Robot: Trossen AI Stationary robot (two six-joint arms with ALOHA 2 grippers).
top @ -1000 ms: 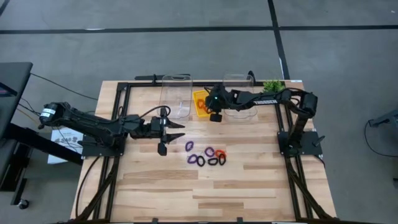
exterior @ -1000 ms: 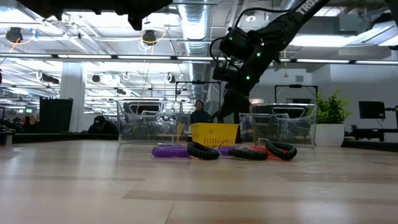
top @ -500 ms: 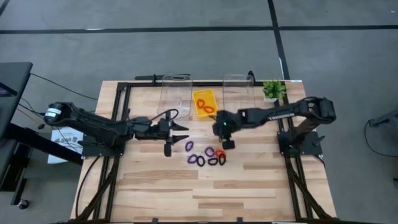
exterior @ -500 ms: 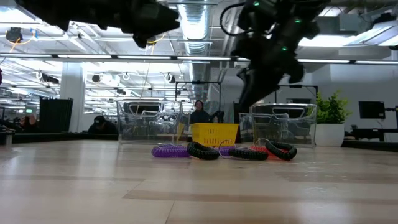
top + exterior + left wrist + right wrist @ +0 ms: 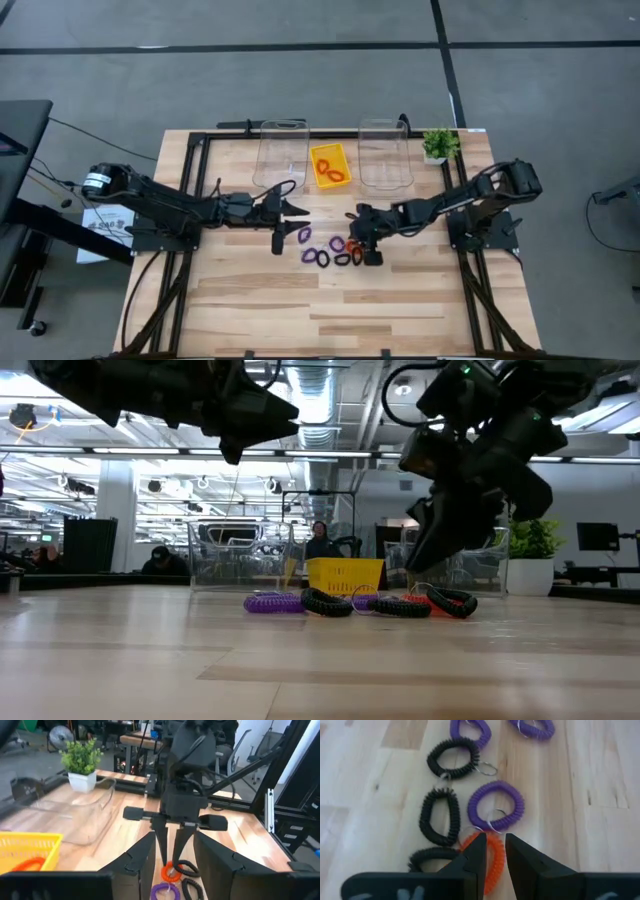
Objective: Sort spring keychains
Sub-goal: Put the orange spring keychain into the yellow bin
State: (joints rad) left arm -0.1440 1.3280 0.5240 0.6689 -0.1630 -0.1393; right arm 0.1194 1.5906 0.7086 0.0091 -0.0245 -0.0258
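Spring keychains (image 5: 331, 249) mostly lie unsorted on the table (image 5: 250, 300); right claw (image 5: 493, 851), slightly open and empty, straddles the orange one (image 5: 487, 860).

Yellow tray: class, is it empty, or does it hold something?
Not empty. The yellow tray holds orange keychains, seen in the high view between the two clear bins.
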